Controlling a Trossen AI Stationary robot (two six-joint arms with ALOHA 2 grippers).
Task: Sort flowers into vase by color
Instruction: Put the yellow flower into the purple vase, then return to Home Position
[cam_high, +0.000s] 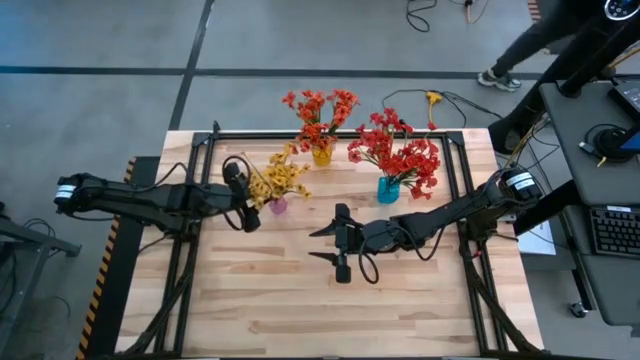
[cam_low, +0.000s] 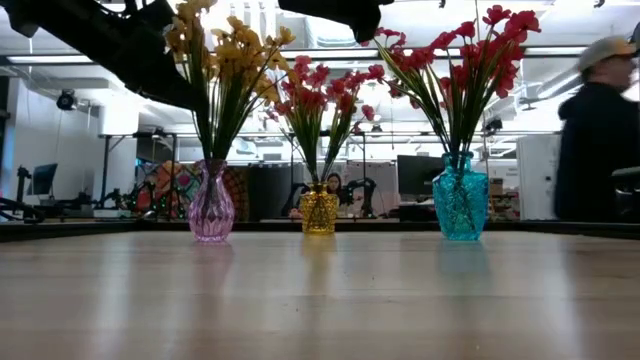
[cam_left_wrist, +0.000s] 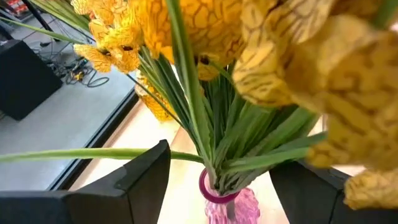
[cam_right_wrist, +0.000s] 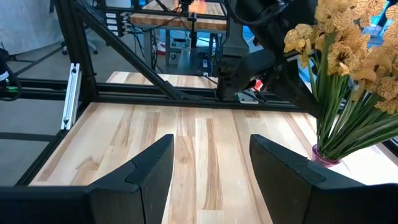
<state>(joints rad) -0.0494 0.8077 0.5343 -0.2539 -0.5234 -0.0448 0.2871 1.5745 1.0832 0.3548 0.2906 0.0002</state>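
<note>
Left gripper, fingers apart, sits at the yellow flowers in the pink vase, left of centre. Right gripper, also spread, hovers mid-table.

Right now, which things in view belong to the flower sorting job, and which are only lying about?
Belongs to the job:
- yellow flowers in pink vase
- orange-red flowers in yellow vase
- red flowers in blue vase
- left hand, open beside the yellow stems
- right hand, open over bare table

Lying about:
- keyboard
- floor cables
- person behind the table
</note>
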